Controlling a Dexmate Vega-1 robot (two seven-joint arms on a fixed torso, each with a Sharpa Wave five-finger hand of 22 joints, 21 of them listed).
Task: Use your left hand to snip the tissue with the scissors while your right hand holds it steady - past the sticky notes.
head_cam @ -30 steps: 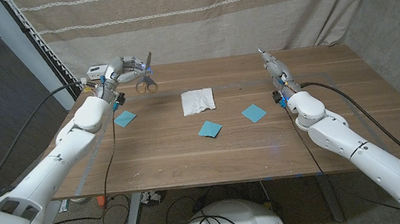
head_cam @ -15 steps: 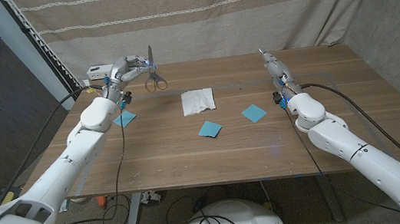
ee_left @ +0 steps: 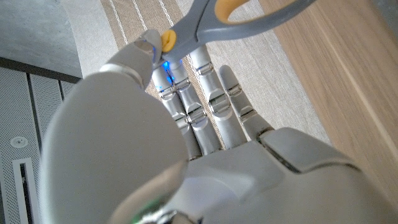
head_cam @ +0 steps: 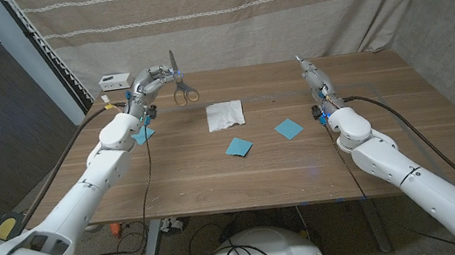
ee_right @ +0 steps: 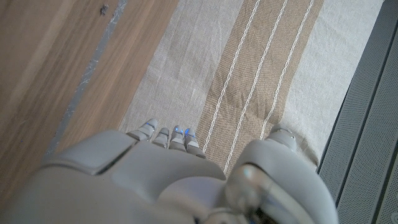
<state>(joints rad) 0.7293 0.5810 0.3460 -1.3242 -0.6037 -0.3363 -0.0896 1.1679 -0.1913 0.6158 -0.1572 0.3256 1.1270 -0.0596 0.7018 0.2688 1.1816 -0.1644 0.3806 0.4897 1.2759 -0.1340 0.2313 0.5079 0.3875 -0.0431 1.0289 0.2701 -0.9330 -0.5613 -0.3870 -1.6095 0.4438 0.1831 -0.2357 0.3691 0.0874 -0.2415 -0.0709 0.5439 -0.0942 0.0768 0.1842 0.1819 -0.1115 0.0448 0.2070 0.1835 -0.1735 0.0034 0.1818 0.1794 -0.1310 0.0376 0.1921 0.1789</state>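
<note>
Tissue (head_cam: 225,115): flat, upper centre. Scissors (head_cam: 181,88) held aloft in left hand (head_cam: 147,81) fingers (upper left); right hand (head_cam: 310,75) fingers straight, holding nothing. Pin tissue before cutting.

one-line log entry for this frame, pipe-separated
left hand: holds scissors raised, left of tissue | right hand: at far edge, empty, off tissue | tissue: uncut, flat on table

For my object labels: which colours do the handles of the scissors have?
Grey with yellow-orange inner lining on the scissors, held by the left hand; clearest in the left wrist view.
</note>
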